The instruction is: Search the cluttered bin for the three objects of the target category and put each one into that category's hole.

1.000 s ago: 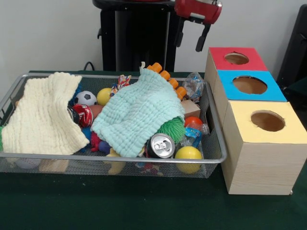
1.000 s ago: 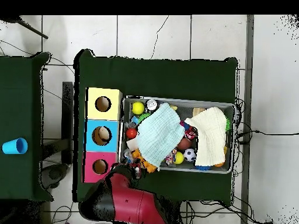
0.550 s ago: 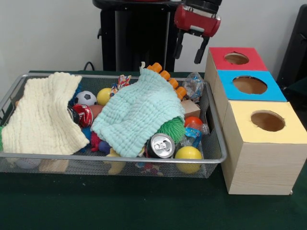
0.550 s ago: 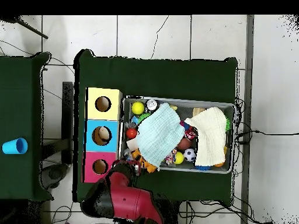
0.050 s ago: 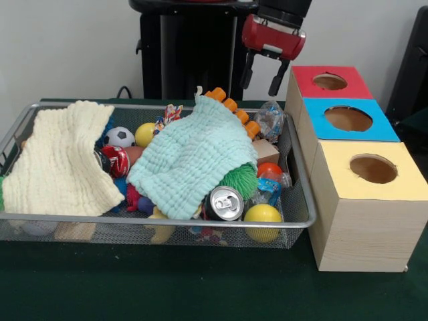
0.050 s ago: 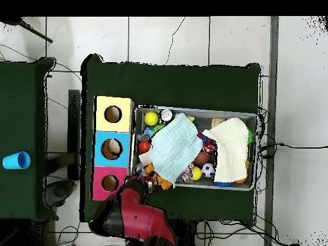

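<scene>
My gripper (image 5: 261, 73) hangs wide open and empty above the wire bin's (image 5: 160, 220) far right corner; descending blind, I'd likely hit the orange toy or the clear plastic beside it.

Wire-mesh metal bin (image 5: 294, 221), textured cloths (image 5: 194, 157), shiny metal can (image 5: 223, 203), wood-grain box (image 5: 364, 231)

Green table, bin and box

The table (image 5: 200, 294) wears a dark green cloth and stands on a pale tiled floor (image 6: 192, 38). Two things sit directly on it: a wire bin (image 5: 160, 221), full of clutter, and just beside it a wooden box (image 5: 361, 227) with three round holes in its red, blue and yellow top. In the overhead view a second green table (image 6: 19, 115) stands apart, bearing a blue cup (image 6: 15, 160).
</scene>
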You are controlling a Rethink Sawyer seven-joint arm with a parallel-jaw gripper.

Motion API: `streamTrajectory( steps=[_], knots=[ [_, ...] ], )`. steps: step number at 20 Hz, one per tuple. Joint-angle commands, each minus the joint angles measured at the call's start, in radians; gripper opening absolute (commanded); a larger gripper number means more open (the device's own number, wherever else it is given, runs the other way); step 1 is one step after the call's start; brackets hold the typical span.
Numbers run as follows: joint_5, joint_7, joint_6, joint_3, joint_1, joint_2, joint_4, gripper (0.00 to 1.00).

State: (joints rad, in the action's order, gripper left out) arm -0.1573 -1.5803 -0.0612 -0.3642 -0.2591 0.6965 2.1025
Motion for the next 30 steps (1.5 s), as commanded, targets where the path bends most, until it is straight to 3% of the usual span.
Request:
streamTrajectory(
  steps=[1, 11, 16, 25, 30],
  knots=[
    [-0.087, -0.292, -0.011, 0.066, 0.022, -0.004, 0.002, 1.00],
    [-0.099, -0.339, -0.037, 0.209, 0.122, 0.054, 0.073, 1.00],
    [-0.026, -0.357, -0.073, 0.332, 0.268, 0.099, 0.138, 1.00],
    [0.010, -0.363, -0.061, 0.437, 0.401, 0.175, 0.182, 1.00],
    [0.023, -0.375, -0.082, 0.470, 0.448, 0.181, 0.204, 1.00]
  ],
)
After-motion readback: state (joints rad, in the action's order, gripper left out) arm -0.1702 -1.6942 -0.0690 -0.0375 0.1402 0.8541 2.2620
